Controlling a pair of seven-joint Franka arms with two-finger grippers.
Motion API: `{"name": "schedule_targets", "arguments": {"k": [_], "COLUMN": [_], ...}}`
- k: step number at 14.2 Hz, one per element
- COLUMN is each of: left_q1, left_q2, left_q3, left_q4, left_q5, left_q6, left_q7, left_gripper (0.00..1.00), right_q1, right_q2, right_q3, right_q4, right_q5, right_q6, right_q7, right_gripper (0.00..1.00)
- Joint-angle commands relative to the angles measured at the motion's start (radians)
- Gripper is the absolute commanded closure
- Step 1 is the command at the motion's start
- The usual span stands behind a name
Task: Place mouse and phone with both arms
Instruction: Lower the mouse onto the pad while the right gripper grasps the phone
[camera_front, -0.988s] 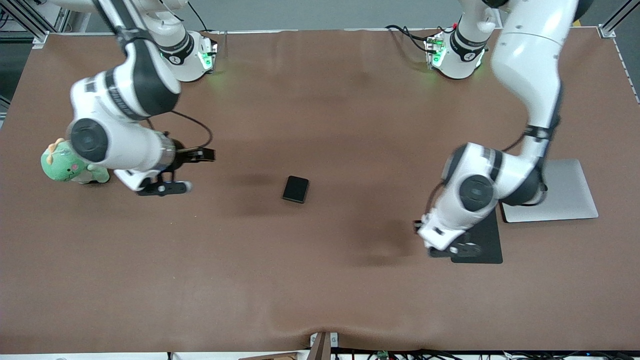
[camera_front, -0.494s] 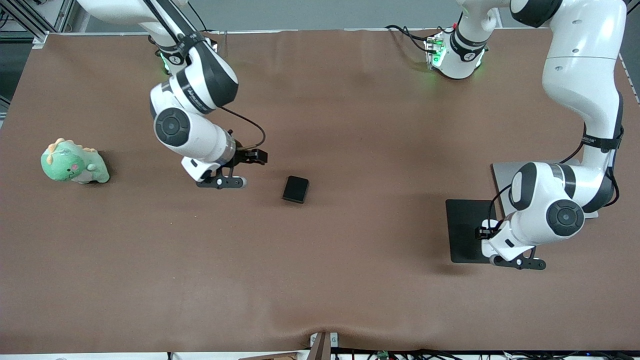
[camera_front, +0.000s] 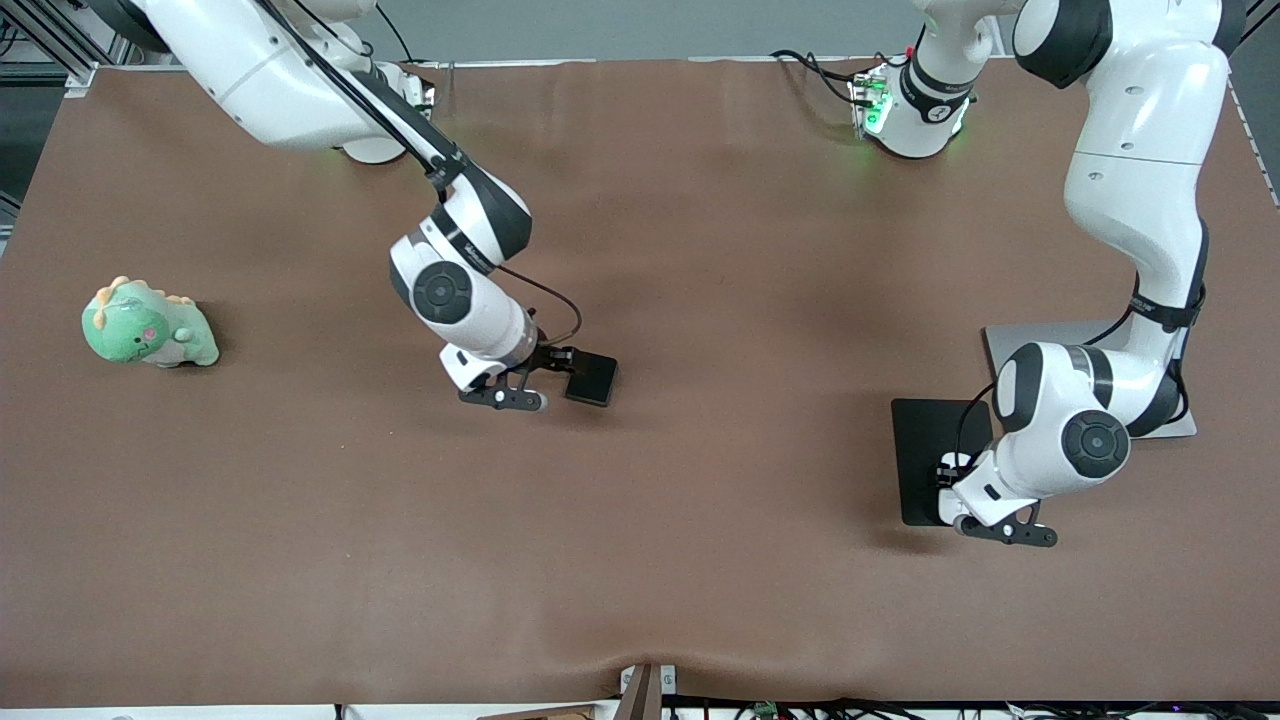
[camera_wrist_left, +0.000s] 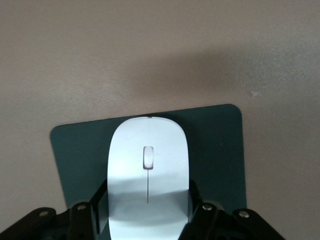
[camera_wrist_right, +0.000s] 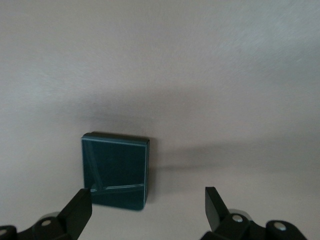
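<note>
- Near the middle of the brown table (camera_front: 700, 560), the phone (camera_front: 592, 378) lies flat, a glossy black slab with rounded corners.
- Over the edge of the phone that faces the right arm's end of the table, the right gripper (camera_front: 545, 372) is held low; in the right wrist view its fingers (camera_wrist_right: 77, 210) are spread wide, with nothing between them, and the phone (camera_wrist_right: 116, 171) is seen just ahead of one fingertip.
- Toward the left arm's end of the table, a flat matte black mat (camera_front: 925, 440) is laid beside a grey pad (camera_front: 1040, 335), which lies farther from the front camera.
- Over the mat, the left gripper (camera_front: 960, 485) is closed on the mouse (camera_wrist_left: 148, 172), whose white shell, grey wheel and thin middle line are shown in the left wrist view above the mat (camera_wrist_left: 225, 150).
- Whether the mouse touches the mat cannot be told.
- At the right arm's end, a green plush dinosaur (camera_front: 145, 325) is set well apart from the phone.
- No brand, label or writing can be read on any item.
</note>
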Motion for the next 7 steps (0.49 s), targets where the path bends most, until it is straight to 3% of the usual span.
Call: {"name": "schedule_targets", "arguments": {"k": [1, 5, 7], "left_q1": [0.002, 0.009, 0.008], "left_q2": [-0.011, -0.089, -0.168], "left_q3": [-0.001, -0.028, -0.033], "left_q4": [-0.016, -0.018, -0.018], "left_q5": [-0.019, -0.02, -0.022], "left_q6": [0.012, -0.04, -0.103], "left_q7": [0.015, 0.005, -0.005], "left_gripper": [0.01, 0.0, 0.0], "right_q1": [-0.015, 0.004, 0.011], "right_q2": [0.078, 0.147, 0.178], "right_q3": [0.04, 0.065, 0.069], "right_q4": [0.059, 0.125, 0.139], "right_q5": [-0.087, -0.101, -0.159], "right_q6": [-0.001, 0.022, 0.022], "right_q7": [0.096, 0.147, 0.182], "right_gripper": [0.0, 0.0, 0.0]}}
